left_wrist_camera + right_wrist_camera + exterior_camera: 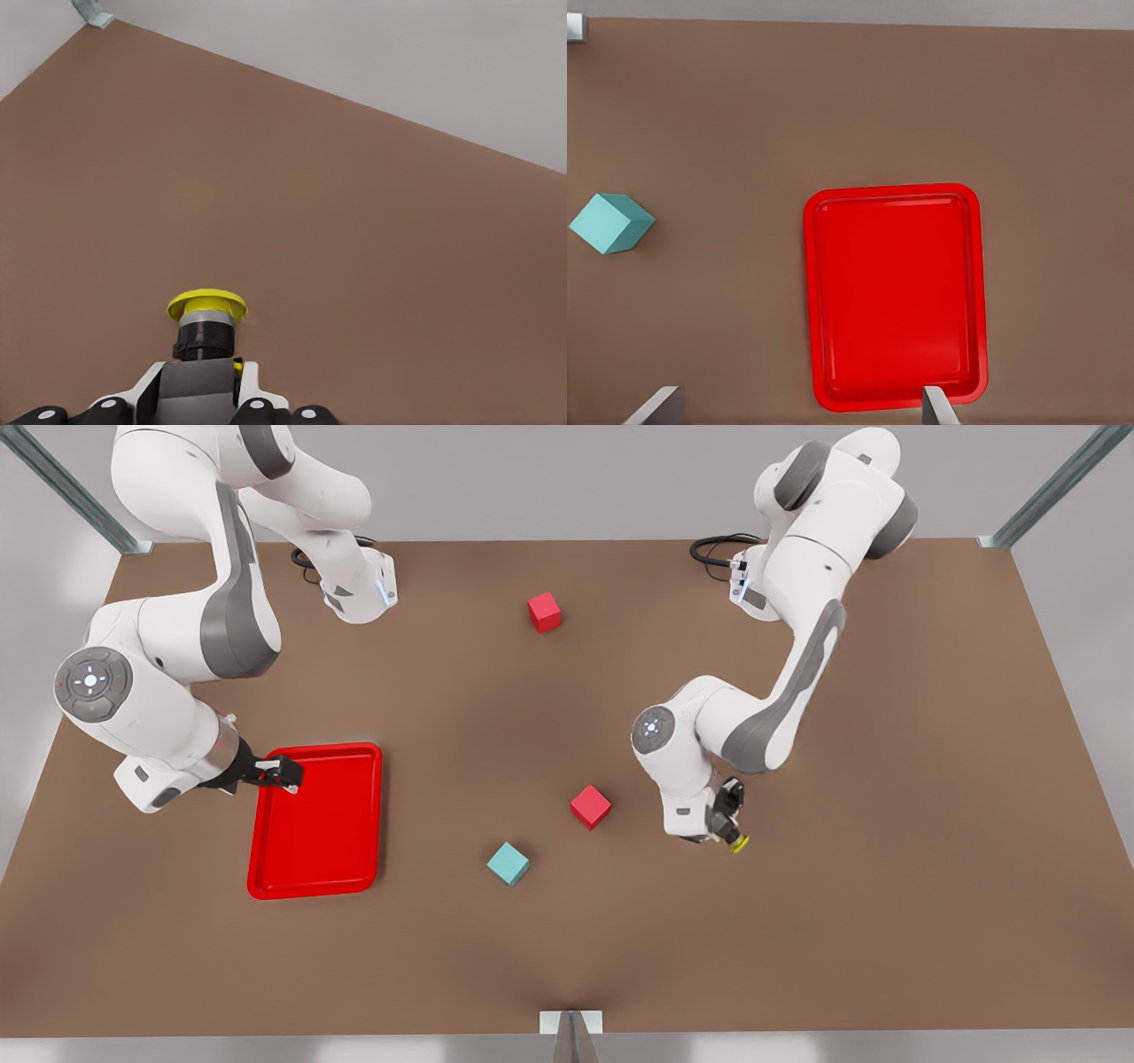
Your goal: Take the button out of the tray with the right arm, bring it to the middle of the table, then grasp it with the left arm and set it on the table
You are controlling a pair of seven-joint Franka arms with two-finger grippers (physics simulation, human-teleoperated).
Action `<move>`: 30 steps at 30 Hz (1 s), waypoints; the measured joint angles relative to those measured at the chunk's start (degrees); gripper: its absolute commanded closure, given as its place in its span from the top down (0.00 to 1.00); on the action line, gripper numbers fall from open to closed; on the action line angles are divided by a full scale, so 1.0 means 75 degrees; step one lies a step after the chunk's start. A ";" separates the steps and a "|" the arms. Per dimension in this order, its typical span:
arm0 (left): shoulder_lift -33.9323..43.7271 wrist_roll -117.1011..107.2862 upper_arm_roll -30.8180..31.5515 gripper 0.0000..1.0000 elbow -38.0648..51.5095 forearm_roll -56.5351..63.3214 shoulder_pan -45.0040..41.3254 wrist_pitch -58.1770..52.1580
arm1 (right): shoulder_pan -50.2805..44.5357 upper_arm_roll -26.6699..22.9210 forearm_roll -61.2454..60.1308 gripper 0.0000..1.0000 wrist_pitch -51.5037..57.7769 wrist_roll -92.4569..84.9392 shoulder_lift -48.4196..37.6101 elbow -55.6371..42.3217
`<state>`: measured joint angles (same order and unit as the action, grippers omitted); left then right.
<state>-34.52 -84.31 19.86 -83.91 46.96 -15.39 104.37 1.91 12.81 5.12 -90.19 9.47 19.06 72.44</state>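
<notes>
We log the button (738, 841) at the tip of the left gripper (732, 834), on the front view's right half of the table (886, 921), well apart from the tray (316, 822). In the left wrist view the button (208, 324) runs lengthwise straight out from between the fingers (252, 381): boxy black-and-grey body clamped, round yellow cap at the far end, pointing away from the wrist. In the front view the cap points toward the near edge of the table and slightly to the front view's right. We cannot tell from the frames whether the button touches the tabletop.

Left arm (762, 717): forearm folded down from the elbow, wrist low over the table, gripper pointing downward. Fingers clenched on the button body.

Right arm (168, 726): reaches in from the front view's left, wrist held low, right gripper (282, 772) above the tray's far corner on that side. Its fingers (937, 405) are spread apart, nothing between them; in the right wrist view the tray (897, 297) lies below them, its floor bare.

Surroundings: a red cube (590, 806) just beside the left arm's wrist, on the front view's left of it; a teal cube (508, 864) nearer the table's front edge, between that red cube and the tray; a second red cube (544, 612) far back near mid-table. Nothing lies between the button and the table around it.
</notes>
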 measured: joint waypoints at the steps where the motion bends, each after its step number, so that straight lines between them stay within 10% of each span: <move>1: -0.0022 -0.0185 -0.0006 0.44 -0.0106 0.0330 0.0033 -0.0005 | -0.0010 0.0000 -0.0001 1.00 0.0000 0.0000 0.0004 -0.0003; 17: -0.2046 -0.2616 -0.1854 0.44 -0.0048 0.5097 -0.0080 -0.0198 | 0.0006 0.0000 0.0001 1.00 -0.0010 -0.0005 0.0083 -0.0032; 30: -0.3066 -0.4878 -0.1860 0.44 0.0402 0.5567 -0.0244 -0.0201 | 0.0043 0.0010 -0.0020 1.00 -0.0317 -0.0038 -0.0034 0.0014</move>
<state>-57.52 -120.90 5.91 -80.89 88.71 -17.22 102.86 2.23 12.89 4.97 -92.57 9.19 18.81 72.54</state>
